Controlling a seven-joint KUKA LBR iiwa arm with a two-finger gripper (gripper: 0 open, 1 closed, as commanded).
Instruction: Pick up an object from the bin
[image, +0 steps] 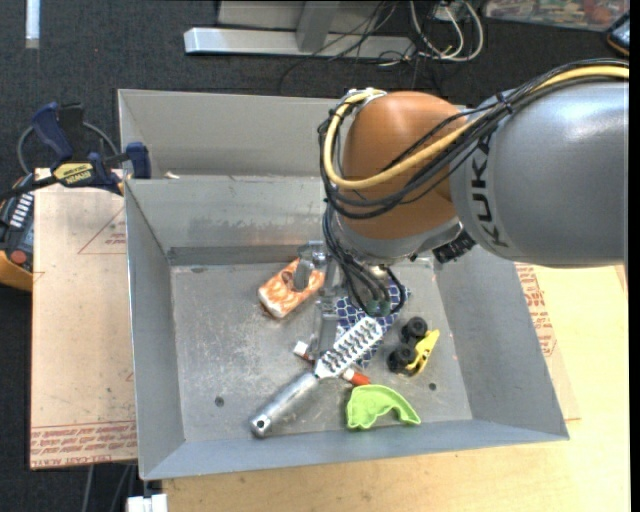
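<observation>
- One brush (345, 348) with white bristles and a silvery metal handle is the thing closest to your gripper. It lies aslant in the middle of the bin floor, with its handle end toward the near left and its bristle head toward the far right.
- Your gripper (308, 347) is low in the bin at the left edge of the bristle head, about where the head meets the handle. You cannot tell whether it touches the brush or is only just beside it.
- You also cannot tell whether the gripper is open, closed or gripping the brush, because the wrist above hides much of it.
- Just to the far left of the gripper you have an orange-and-white block (290, 290), lying near the foot of the back wall.
- Behind the bristle head and partly under the wrist is a blue-and-white patterned thing (388, 298), which seems to touch the brush.
- A small orange-red piece (356, 378) lies just beside the near side of the brush.
- Nearer the front wall, to the right of the handle, you see a floppy green thing (378, 407).
- To the right of the bristle head and apart from it stands a yellow-and-black toy vehicle (413, 348).
- Above all this, your grey arm (560, 170) reaches in from the right. An orange domed cover (400, 150) sits at its wrist, with yellow and black cables (345, 185) looped round it.
- Everything lies on the scuffed floor of the grey metal bin (150, 330), which has sloping walls.
</observation>
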